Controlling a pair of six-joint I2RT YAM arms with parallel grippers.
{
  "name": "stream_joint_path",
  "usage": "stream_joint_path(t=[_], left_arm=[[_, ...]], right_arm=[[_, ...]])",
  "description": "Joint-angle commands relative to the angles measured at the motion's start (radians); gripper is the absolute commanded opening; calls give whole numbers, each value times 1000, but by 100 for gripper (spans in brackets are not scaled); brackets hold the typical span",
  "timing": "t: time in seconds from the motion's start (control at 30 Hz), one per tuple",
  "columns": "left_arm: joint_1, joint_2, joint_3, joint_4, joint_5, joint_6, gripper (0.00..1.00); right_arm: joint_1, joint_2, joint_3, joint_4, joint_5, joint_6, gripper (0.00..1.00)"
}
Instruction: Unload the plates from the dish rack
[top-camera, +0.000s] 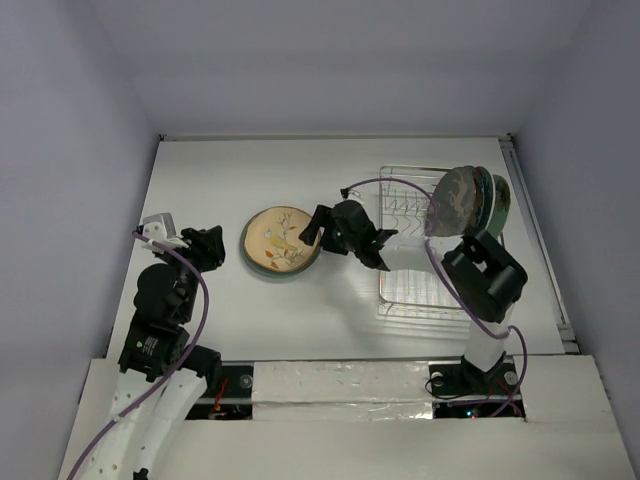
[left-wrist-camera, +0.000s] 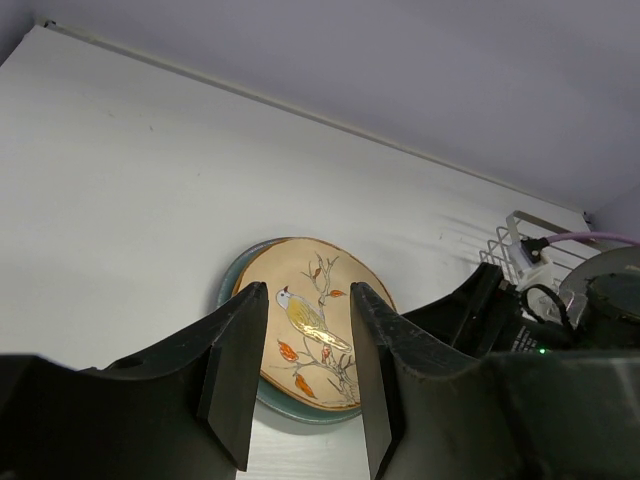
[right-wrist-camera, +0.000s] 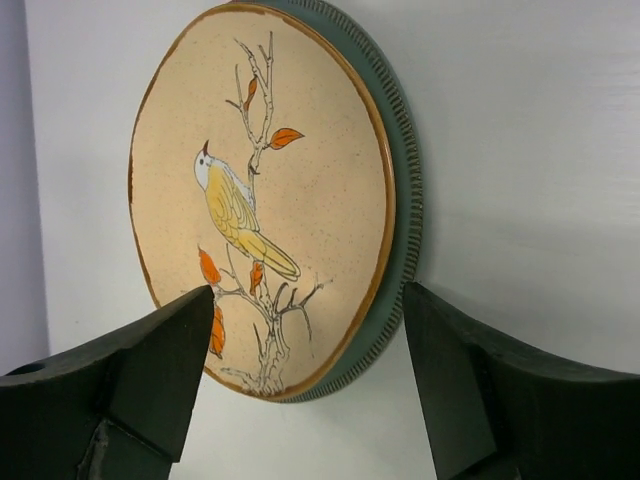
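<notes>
Cream bird plate (top-camera: 281, 240) lies flat on teal plate (right-wrist-camera: 407, 190); the stack sits on the table (top-camera: 200, 180), well left of the dish rack (top-camera: 415, 292). The other plates stand upright in the rack's far right corner, with the grey-olive plate (top-camera: 455, 200) outermost. Right gripper (right-wrist-camera: 308, 292): fingers wide apart, empty, between rack and stack, just beside the stack. Left gripper (left-wrist-camera: 308, 290): fingers apart, empty, beyond the stack from the rack. Judgement: next step is the right arm fetching the grey-olive plate. Rise clear of the stack first, pinch the plate's top rim, and draw straight up along the tines so the neighbouring plates aren't dragged. The glaze probably slips.
</notes>
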Motion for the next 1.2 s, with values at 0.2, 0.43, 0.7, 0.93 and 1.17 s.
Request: stream_joint_path(t=[0.2, 0.43, 0.7, 0.93, 1.17], left_arm=[[4, 3, 13, 39, 3, 3, 36], [4, -6, 11, 40, 3, 1, 36], [4, -11, 11, 42, 3, 3, 36], [4, -3, 13, 40, 3, 1, 36], [4, 11, 11, 40, 3, 3, 36]], right_arm=[[15, -335, 7, -320, 355, -243, 0], [-141, -671, -36, -572, 637, -340, 0], [-379, -828, -109, -615, 691, -405, 14], [-479, -805, -116, -610, 635, -434, 28], [-516, -760, -111, -601, 617, -445, 29]])
